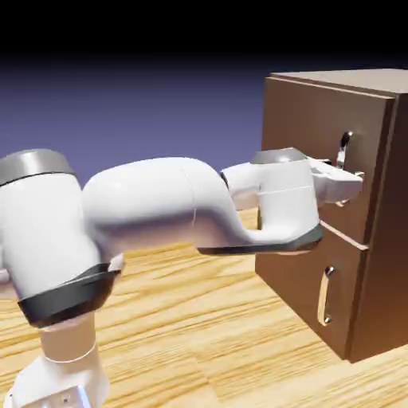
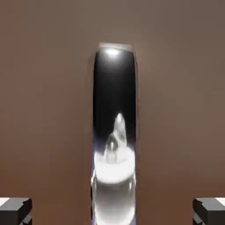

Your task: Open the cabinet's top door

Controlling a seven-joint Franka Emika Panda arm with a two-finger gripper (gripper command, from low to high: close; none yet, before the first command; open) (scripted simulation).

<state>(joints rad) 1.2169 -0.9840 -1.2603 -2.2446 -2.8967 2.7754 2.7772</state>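
Exterior view: arm [image 1: 151, 203] rises at the exterior view's left, bends over, runs roughly level to the right. Wrist section upright, gripper [image 1: 351, 190] pointing right, at the front of the dark-brown cabinet [image 1: 382, 231]. Top door [image 1: 299, 111] is the taller upper panel, lying shut; its silver handle [image 1: 345, 147] upright, upper end showing above the gripper, rest largely hidden by it. Wrist covers part of the door. Lower panel [image 1: 295, 279], shorter, also shut, its own bar handle [image 1: 324, 296] in plain sight. Pale wood-grain surface [image 1: 175, 319] underneath.

Hand view: gripper open, grey fingertips [image 2: 16, 211] wide apart at left and right. Handle upright between them, touching neither; brown door behind.
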